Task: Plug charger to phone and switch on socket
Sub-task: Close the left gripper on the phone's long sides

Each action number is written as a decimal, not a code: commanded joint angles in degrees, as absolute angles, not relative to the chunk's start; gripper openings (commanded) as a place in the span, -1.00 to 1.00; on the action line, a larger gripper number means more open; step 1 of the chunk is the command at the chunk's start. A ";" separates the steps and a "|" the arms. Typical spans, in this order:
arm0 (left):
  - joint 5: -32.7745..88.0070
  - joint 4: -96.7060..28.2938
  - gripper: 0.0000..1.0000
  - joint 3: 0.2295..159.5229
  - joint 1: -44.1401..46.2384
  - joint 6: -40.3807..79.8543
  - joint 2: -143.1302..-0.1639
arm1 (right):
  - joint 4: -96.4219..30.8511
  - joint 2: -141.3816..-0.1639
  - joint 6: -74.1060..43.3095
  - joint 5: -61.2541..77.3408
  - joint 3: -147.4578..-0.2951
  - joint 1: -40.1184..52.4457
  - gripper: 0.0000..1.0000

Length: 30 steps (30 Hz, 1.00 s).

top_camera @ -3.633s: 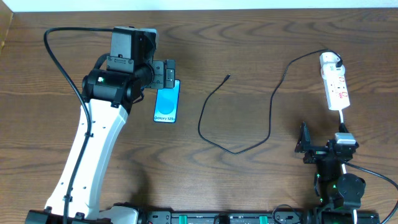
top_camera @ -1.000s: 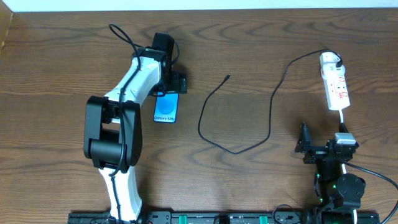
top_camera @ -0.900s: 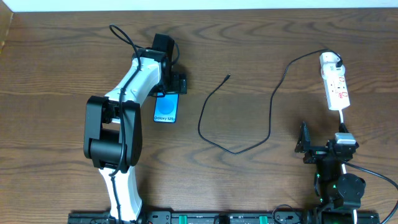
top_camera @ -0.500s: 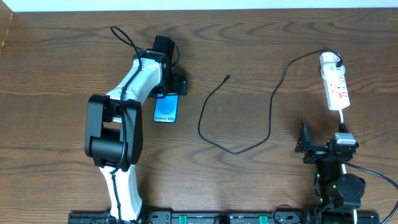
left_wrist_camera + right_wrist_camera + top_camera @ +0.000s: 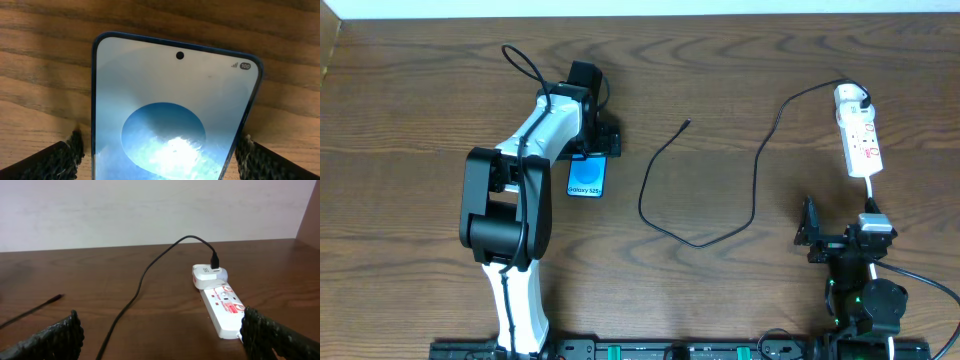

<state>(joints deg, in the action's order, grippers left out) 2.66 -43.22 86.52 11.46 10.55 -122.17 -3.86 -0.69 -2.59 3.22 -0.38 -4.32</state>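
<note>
wood table: charger loose, phone unplugged, socket untouched; left gripper spread wide astride phone, right gripper wide, both empty.

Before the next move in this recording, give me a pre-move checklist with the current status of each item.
1. The left gripper is open, with one finger on either side of the phone: ok.
2. The phone lies flat, screen up, on the table: ok.
3. The charger tip is plugged into the phone: not ok; it lies apart from the phone on the table.
4. The charger is seated at the end of the socket: ok.
5. The right gripper is open and empty: ok.
6. The socket switch is on: cannot tell.
</note>
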 commanded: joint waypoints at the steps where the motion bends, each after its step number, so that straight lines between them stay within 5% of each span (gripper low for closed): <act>1: 2.55 -44.01 0.96 85.19 11.44 11.29 -125.08 | -4.10 -0.45 -3.33 3.55 -0.32 -3.97 0.99; 30: 2.33 -49.43 0.95 85.17 11.44 5.76 -126.02 | -4.10 -0.45 -3.33 3.55 -0.32 -3.97 0.99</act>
<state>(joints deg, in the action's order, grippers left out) 3.53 -48.03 86.76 11.46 7.18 -122.39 -3.86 -0.69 -2.59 3.22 -0.38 -4.32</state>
